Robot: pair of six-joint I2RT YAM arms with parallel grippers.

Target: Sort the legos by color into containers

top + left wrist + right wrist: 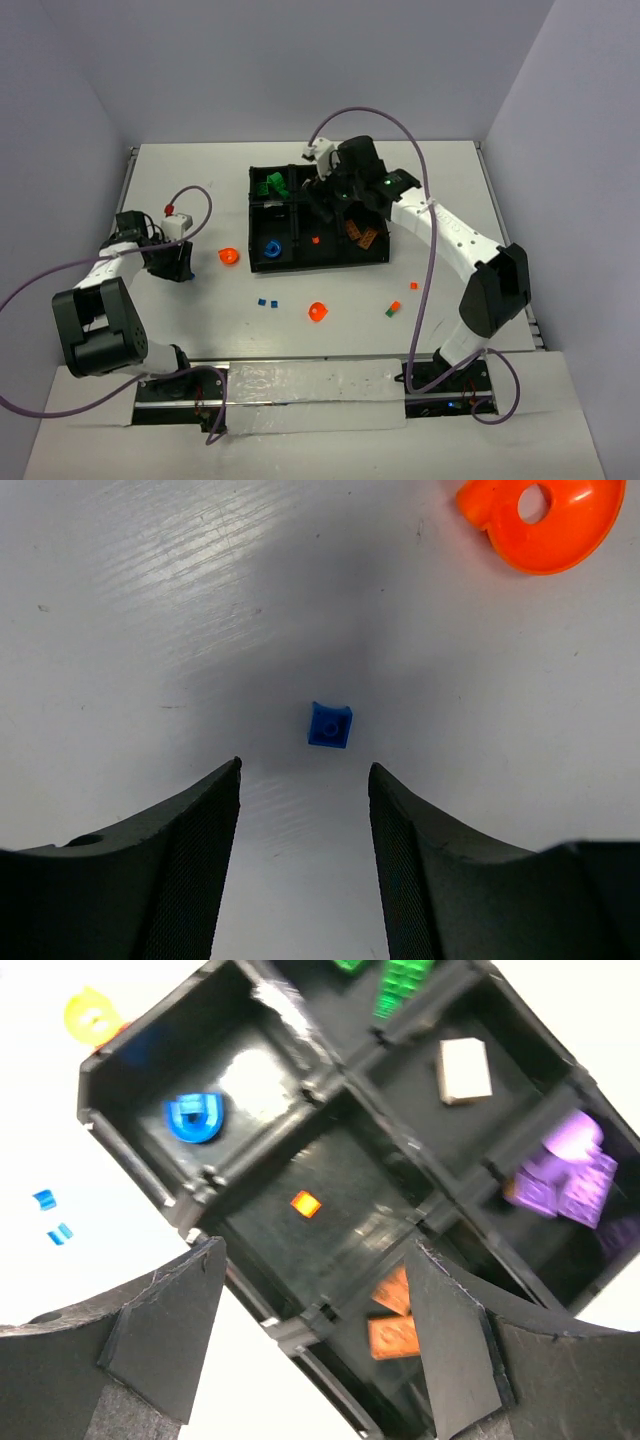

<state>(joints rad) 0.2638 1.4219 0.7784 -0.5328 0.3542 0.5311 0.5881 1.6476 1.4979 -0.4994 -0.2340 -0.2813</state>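
Note:
The black tray [320,265] holds green legos [272,184] back left, a blue round piece [270,247] front left, a tiny orange brick [314,240] front middle and brown bricks [362,236] front right. My right gripper [322,205] hovers open above it. In the right wrist view the open right gripper [315,1250] has nothing between its fingers, and the orange brick [305,1203] lies on the compartment floor below. My left gripper [183,268] is low over the table at the left. In its wrist view the left gripper [305,770] is open, with a tiny blue brick [330,725] just beyond its fingertips.
Loose on the table lie orange round pieces [229,257] [318,312], two tiny blue bricks [267,301], and orange [395,306], green [389,313] and red-orange [413,286] bits. Tan [465,1070] and purple [565,1175] legos fill other compartments. An orange round piece [545,520] lies ahead of the left gripper.

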